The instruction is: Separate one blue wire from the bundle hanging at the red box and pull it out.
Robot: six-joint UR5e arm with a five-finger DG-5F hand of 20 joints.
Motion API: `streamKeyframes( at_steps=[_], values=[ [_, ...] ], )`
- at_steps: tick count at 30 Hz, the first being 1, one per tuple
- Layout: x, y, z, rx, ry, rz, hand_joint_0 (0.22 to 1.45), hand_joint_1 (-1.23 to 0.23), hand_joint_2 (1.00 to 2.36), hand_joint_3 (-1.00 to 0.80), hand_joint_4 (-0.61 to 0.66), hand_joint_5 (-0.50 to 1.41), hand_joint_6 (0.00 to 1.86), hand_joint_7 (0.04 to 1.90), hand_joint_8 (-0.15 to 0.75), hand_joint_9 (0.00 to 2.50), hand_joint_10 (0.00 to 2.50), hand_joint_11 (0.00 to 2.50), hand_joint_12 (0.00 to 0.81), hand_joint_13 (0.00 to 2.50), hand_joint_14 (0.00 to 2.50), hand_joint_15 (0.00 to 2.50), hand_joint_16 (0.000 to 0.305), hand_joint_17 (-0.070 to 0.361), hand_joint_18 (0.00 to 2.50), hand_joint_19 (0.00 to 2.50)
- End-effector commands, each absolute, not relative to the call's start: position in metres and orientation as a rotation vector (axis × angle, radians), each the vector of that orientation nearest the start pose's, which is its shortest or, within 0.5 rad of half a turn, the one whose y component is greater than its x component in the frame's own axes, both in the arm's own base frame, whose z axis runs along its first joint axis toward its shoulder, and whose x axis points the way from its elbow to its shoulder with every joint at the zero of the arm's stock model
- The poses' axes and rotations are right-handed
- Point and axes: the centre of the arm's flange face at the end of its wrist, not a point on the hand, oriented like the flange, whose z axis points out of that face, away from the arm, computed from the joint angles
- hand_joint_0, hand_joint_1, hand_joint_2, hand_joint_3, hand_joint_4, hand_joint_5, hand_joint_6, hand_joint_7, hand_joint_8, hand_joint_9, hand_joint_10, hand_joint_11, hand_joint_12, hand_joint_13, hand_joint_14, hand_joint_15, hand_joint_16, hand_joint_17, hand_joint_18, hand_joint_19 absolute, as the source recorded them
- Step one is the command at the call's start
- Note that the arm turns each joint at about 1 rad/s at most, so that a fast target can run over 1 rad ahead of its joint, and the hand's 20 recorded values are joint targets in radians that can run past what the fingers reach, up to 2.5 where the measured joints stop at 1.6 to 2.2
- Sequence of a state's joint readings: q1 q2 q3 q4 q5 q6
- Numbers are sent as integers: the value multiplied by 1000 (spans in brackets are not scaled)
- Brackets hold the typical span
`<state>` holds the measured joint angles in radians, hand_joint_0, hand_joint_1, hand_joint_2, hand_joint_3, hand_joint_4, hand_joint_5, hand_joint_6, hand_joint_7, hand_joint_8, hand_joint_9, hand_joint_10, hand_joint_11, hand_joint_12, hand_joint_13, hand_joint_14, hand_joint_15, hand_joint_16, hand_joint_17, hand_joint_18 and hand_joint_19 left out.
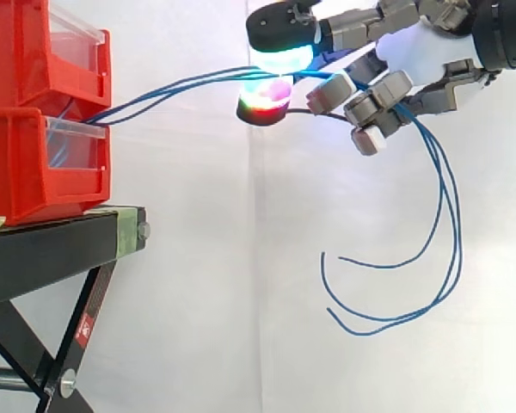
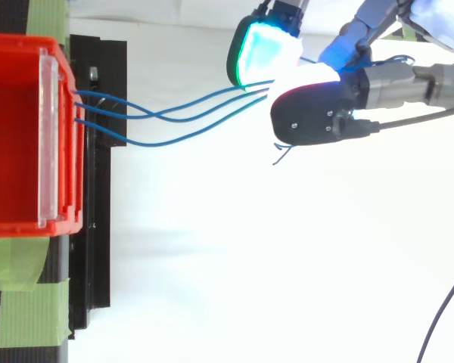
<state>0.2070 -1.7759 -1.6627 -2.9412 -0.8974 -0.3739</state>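
Fingers (image 1: 284, 58) of the hand (image 1: 387, 90) are curled, pinching the blue wires (image 2: 157, 115) between two glowing pads. The wires run from the red box (image 1: 34, 163) to the hand, their loose ends dangling beyond it.

A black metal stand (image 1: 52, 249) with crossed legs sits at eight o'clock in the side view. From above, pale green tape strips (image 2: 30, 314) lie at seven o'clock. A white curtain (image 1: 198, 301) hangs behind.

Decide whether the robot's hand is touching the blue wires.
Touching. The side view shows the blue wires running from the red bin into the hand, pinched between its two glowing pads with no gap.
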Motion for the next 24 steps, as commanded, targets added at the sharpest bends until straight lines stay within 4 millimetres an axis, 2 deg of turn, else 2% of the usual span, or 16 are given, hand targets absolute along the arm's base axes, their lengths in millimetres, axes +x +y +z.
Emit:
streamKeyframes(
  at_steps=[1, 16, 24],
  values=[
    [558, -83, 357, 1204, 1161, 507, 569, -720, 1013, -344, 138, -165, 918, 888, 327, 1371, 11, 1516, 400, 1197, 1079, 1550, 51, 114, 1139, 1072],
    [558, -82, 358, 1235, 1131, 548, 576, -662, 1013, -351, 132, -156, 914, 896, 328, 1389, 12, 1530, 393, 1202, 1069, 1556, 50, 112, 1142, 1073],
    [557, -82, 356, 1264, 1120, 572, 596, -711, 1016, -299, 104, -150, 917, 915, 325, 1397, 13, 1540, 395, 1213, 1058, 1558, 49, 111, 1149, 1074]
  ],
)
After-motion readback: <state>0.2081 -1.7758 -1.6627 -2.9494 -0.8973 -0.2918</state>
